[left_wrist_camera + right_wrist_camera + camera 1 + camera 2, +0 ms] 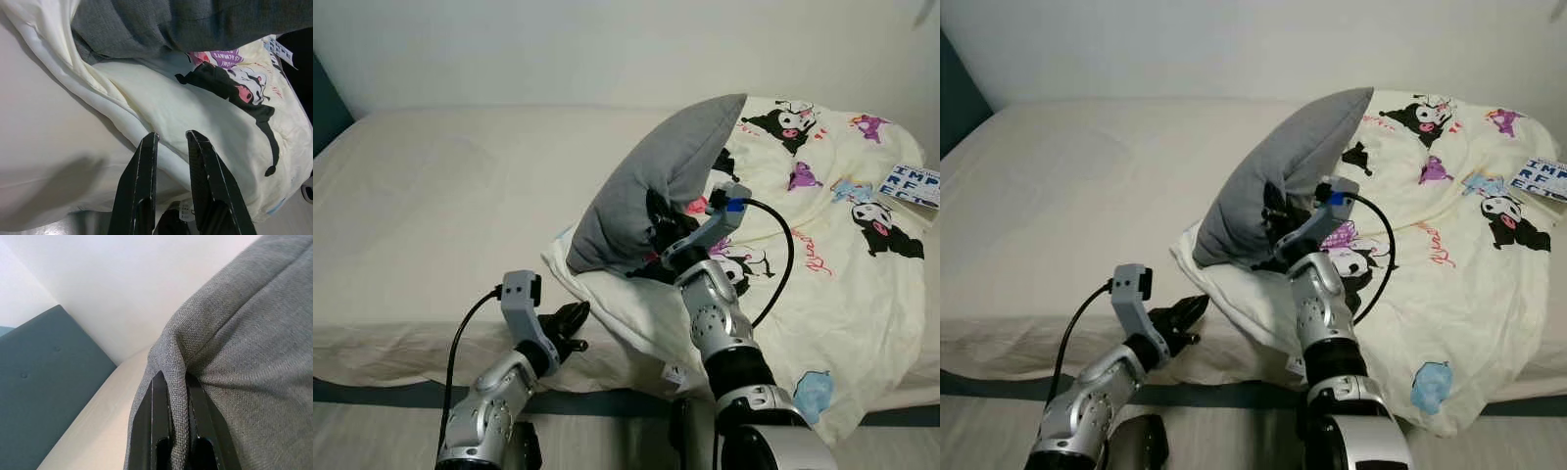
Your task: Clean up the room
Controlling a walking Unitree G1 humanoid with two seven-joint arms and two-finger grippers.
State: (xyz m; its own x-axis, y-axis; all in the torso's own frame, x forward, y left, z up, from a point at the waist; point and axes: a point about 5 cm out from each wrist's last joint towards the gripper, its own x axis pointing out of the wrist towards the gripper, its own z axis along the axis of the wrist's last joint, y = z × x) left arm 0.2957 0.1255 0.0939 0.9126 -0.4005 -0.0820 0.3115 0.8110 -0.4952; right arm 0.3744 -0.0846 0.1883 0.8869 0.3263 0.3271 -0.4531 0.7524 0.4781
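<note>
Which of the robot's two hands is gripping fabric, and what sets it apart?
The right hand: its fingers pinch a fold of the grey pillow. The left hand hangs free near the cartoon-print blanket, gripping nothing.

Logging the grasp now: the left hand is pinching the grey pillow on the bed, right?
Not quite: the right hand pinches the grey pillow, as the right wrist view shows. The left hand hovers by the quilt at the bed edge.
</note>
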